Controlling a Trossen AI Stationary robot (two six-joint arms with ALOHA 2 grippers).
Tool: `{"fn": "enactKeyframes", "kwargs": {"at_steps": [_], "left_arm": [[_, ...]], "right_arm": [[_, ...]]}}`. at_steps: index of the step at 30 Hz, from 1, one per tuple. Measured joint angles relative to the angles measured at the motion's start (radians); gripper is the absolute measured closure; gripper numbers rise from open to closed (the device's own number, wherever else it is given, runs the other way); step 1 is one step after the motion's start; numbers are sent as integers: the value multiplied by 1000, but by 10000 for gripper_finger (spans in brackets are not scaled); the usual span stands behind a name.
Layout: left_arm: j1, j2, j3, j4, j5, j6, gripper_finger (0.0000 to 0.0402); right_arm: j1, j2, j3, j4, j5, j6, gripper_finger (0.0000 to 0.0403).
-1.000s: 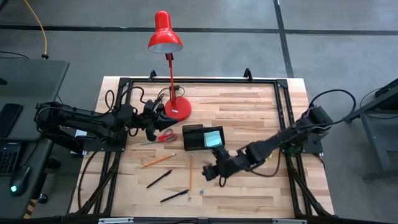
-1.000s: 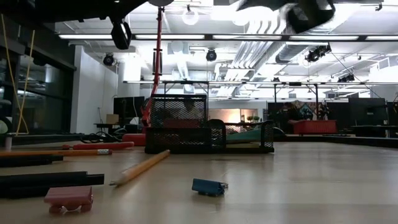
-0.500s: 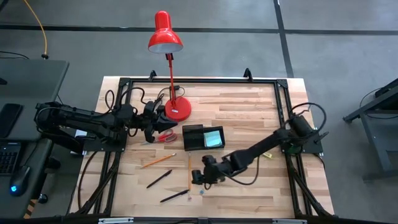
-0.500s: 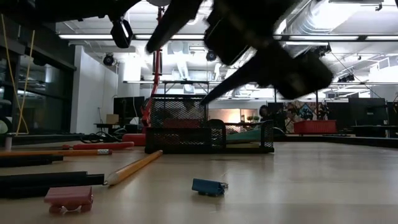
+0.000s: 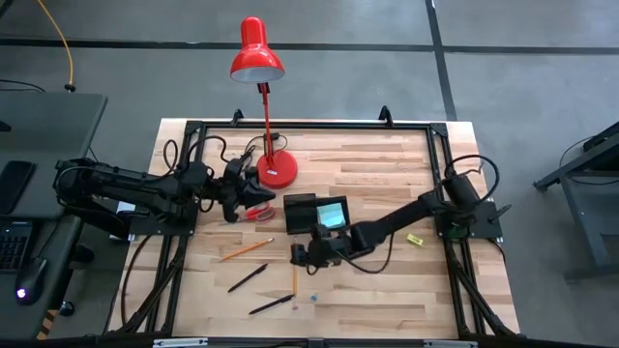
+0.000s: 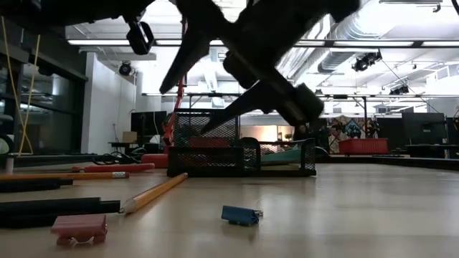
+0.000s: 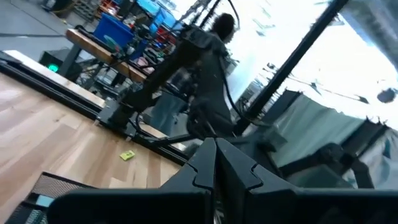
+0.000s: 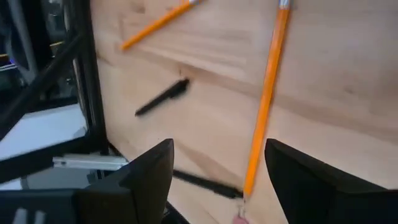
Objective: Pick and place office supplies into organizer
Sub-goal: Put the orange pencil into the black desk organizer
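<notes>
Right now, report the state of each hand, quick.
Left hand: closed, holding nothing that shows, near the red-handled scissors.
Right hand: open, empty, above the orange wooden pencil.

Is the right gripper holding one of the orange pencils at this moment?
No: in the right wrist view the right gripper is open and empty, with the nearer orange pencil lying flat on the table beyond its fingers.
</notes>
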Motion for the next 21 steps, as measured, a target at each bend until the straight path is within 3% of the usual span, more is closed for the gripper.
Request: {"fn": "enactKeyframes", "kwargs": {"at_steps": [2, 5, 8, 11, 16, 21], "left_arm": [[0, 0, 0, 0, 26, -7, 401], [0, 0, 0, 3, 68, -25, 399], [0, -4, 0, 4, 124, -29, 399], [0, -23, 0, 2, 155, -28, 399], [1, -108, 0, 1, 111, 10, 399], [1, -219, 0, -55, 12, 60, 399]], "right_arm": [[-19, 25, 83, -50, -29, -24, 164], [-36, 85, 265, -278, -52, -84, 163], [-43, 169, 463, -544, -3, -128, 163], [-46, 257, 647, -699, 60, -149, 163], [-39, 416, 834, -789, 18, -161, 163], [-11, 497, 916, -797, -2, -100, 163]]}}
